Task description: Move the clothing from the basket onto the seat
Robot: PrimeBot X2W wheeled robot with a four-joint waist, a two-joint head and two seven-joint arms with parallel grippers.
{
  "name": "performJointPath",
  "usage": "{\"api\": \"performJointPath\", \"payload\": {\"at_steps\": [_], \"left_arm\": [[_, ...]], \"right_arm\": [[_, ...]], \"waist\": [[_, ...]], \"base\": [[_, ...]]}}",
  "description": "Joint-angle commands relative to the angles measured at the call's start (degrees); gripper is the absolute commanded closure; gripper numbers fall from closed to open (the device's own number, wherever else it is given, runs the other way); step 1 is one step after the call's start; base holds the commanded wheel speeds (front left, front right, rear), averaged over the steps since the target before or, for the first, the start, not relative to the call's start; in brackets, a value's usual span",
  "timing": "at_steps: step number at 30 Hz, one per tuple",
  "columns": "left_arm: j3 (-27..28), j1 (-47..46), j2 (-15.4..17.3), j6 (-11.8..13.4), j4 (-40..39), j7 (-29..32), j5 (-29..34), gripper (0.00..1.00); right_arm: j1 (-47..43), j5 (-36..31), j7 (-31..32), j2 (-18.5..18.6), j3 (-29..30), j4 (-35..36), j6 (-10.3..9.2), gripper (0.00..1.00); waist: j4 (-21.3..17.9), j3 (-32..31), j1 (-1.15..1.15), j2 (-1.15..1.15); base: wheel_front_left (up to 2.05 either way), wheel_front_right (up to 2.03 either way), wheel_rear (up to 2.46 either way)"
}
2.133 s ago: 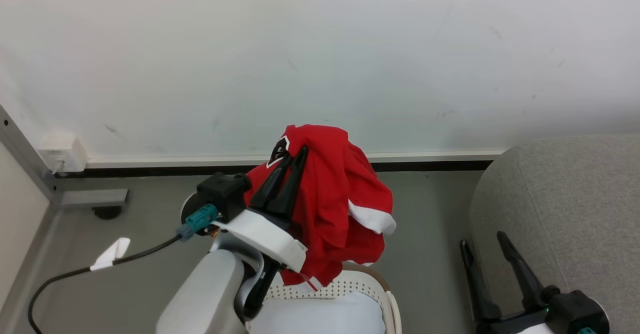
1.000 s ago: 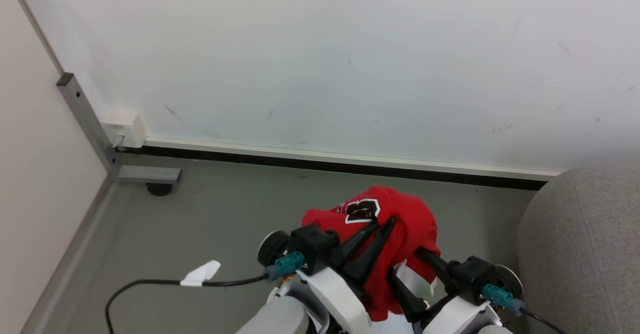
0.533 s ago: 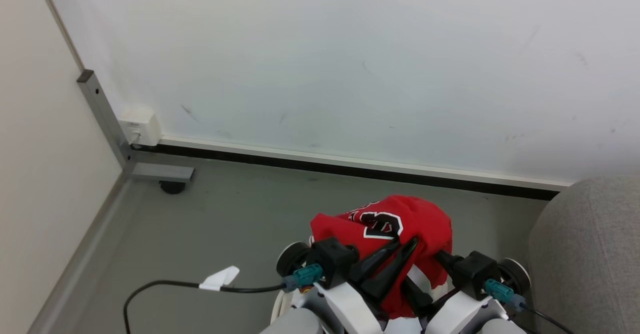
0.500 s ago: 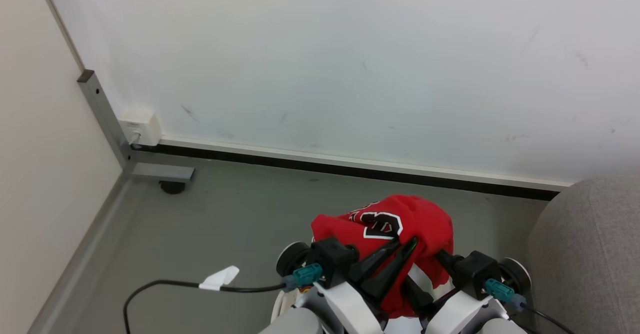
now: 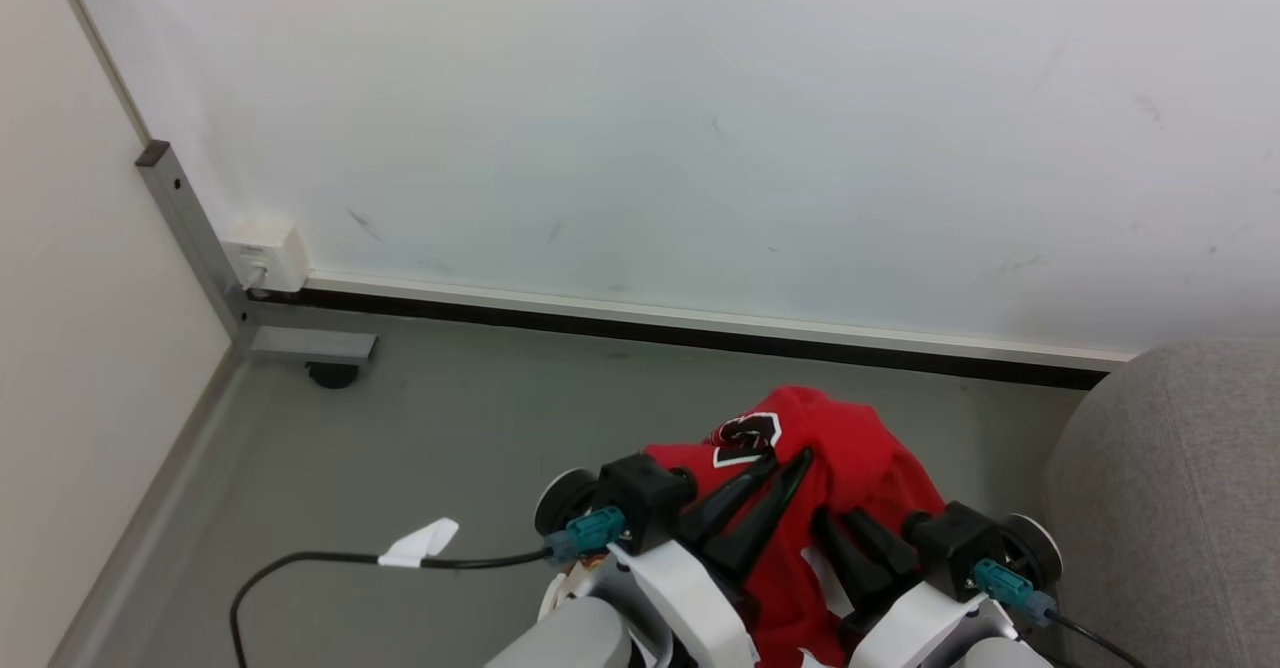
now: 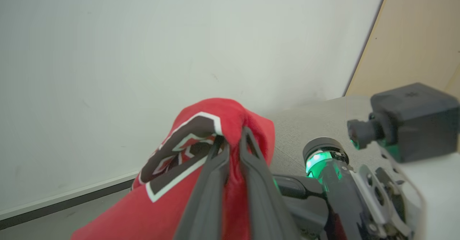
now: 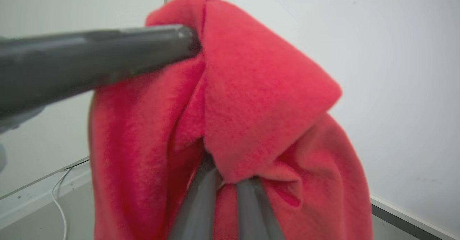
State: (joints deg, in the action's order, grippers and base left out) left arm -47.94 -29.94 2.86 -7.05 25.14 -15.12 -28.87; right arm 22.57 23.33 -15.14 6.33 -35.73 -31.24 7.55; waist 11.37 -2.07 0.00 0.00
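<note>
Now we hold the red jersey (image 5: 872, 456), our left gripper (image 5: 787, 460) and right gripper (image 5: 836, 520) each clamped on a fold of it, near the grey sofa (image 5: 1170, 488).

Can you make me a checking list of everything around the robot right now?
Surface: smooth grey floor.
Job's things: red jersey with white trim and black-white numeral, hanging from both grippers; grey woven sofa at the right.
Clutter: nothing seen.
Grippers: left gripper and right gripper both shut on the jersey.
Cables: black cable with white tape tag runs to the left wrist; second black cable at the right wrist.
Surroundings: white wall, white wall box, grey metal post.
</note>
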Motion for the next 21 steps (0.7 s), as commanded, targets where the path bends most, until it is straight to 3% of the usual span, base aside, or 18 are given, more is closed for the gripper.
{"api": "performJointPath", "payload": {"at_steps": [1, 19, 20, 21], "left_arm": [[0.66, -0.46, 0.06, 0.06, 0.04, -0.05, 0.11, 1.0], [3.46, 0.29, 0.08, 0.14, 0.43, -0.05, 1.47, 1.0], [3.53, 0.38, 0.08, 0.22, 0.35, -0.05, 1.58, 0.95], [3.6, 0.46, 0.08, 0.3, 0.24, -0.05, 1.65, 0.73]], "right_arm": [[-0.28, -0.21, 0.0, 0.07, 0.26, 0.43, -0.12, 1.0], [-1.41, 0.37, -0.01, 0.51, 1.36, 2.92, -0.12, 1.0], [-1.52, 0.34, 0.0, 0.6, 1.58, 3.2, -0.12, 1.0], [-1.61, 0.25, -0.01, 0.7, 1.77, 3.49, -0.13, 1.0]], "waist": [[-0.11, 0.1, 0.0, 0.0], [-1.18, 0.23, 0.0, 0.0], [-1.38, 0.23, 0.0, 0.0], [-1.61, 0.26, 0.0, 0.0]], "base": [[0.0, 0.0, 0.0], [0.0, 0.0, 0.0], [0.0, 0.0, 0.0], [0.0, 0.0, 0.0]]}}
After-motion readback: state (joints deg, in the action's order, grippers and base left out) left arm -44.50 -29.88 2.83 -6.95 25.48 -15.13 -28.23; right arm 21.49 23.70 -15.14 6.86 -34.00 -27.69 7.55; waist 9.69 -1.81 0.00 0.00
